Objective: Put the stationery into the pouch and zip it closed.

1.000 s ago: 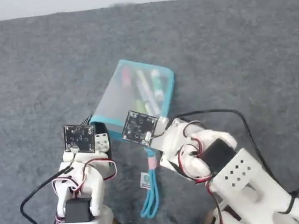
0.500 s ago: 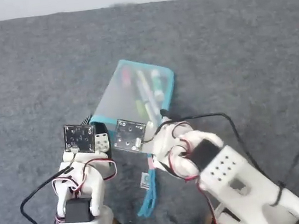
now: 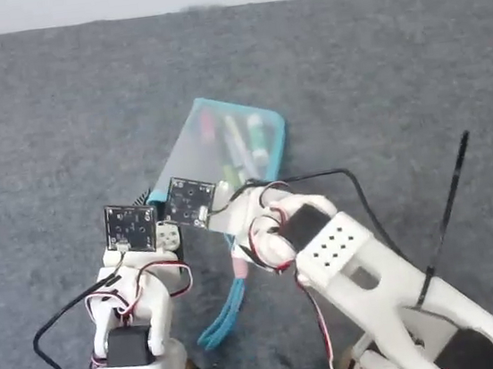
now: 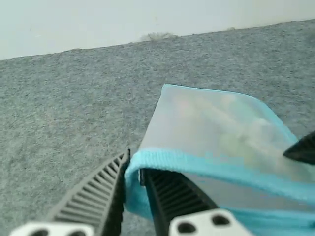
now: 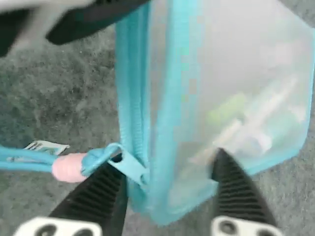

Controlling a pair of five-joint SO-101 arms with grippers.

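Stationery (image 3: 240, 149) fills the pouch (image 3: 187, 156); left gripper (image 4: 134, 169) pinches its edge, right gripper (image 5: 166, 167) gapes astride it.

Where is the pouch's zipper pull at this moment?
In the right wrist view the zipper pull sits on the teal zipper edge of the pouch, just beside one finger of the open right tool, with a pink bead attached.

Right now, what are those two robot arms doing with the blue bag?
The left gripper pinches one corner of the pouch, probably to steady it. The right gripper is open around the other end of the zip edge, right beside the zip pull. The pens are already inside. I can't tell how far the zip is closed.
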